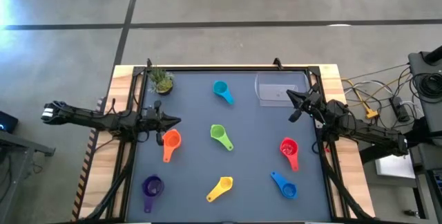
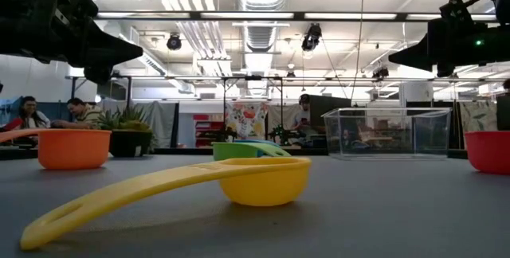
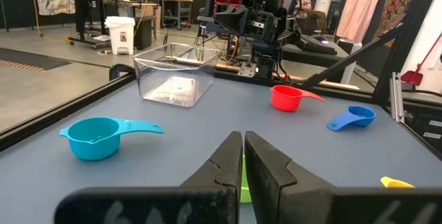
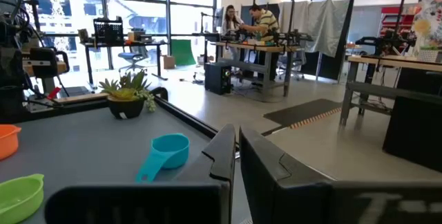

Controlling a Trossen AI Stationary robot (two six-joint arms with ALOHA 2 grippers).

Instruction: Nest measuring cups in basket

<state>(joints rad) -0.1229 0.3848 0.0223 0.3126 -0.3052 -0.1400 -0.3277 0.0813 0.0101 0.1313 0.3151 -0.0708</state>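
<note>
Seven measuring cups lie apart on the dark mat, each resting on its bowl: teal (image 1: 222,90), green (image 1: 221,136), orange (image 1: 170,143), red (image 1: 289,151), purple (image 1: 152,188), yellow (image 1: 221,188) and blue (image 1: 284,184). The clear basket (image 1: 280,89) stands empty at the far right. My left gripper (image 1: 177,121) is shut and empty, raised above the mat just beyond the orange cup. My right gripper (image 1: 291,104) is shut and empty, raised beside the basket's near right corner. In the wrist views both finger pairs, left (image 3: 243,138) and right (image 4: 236,131), show only a thin gap.
A small potted plant (image 1: 161,80) stands at the mat's far left corner. A black frame rail (image 1: 228,69) runs round the mat. Cables and gear lie beyond the table's right edge. People stand at a bench in the room behind.
</note>
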